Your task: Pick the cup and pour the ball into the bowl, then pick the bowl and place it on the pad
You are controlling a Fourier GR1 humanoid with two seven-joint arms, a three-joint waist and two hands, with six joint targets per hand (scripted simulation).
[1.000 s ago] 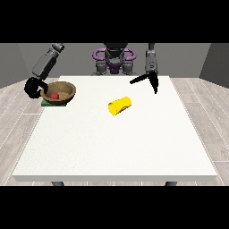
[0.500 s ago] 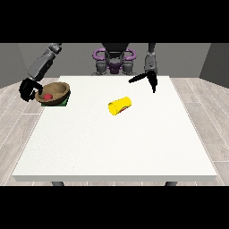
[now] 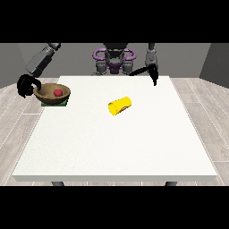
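A brown wooden bowl sits on a green pad near the table's back left corner, with a red ball inside it. The hand at the view's left is at the bowl's left rim, its fingers curled round the edge. A yellow cup lies on its side near the middle of the table, apart from both hands. The hand at the view's right hangs above the table's back edge with fingers spread and holds nothing.
The white table stretches wide towards the camera in front of the cup. The robot's torso stands behind the back edge. Wooden floor surrounds the table.
The hand at the view's left has shifted left with the bowl, which tipped briefly and now rests level on the pad. The other hand rose slightly. The cup has not moved.
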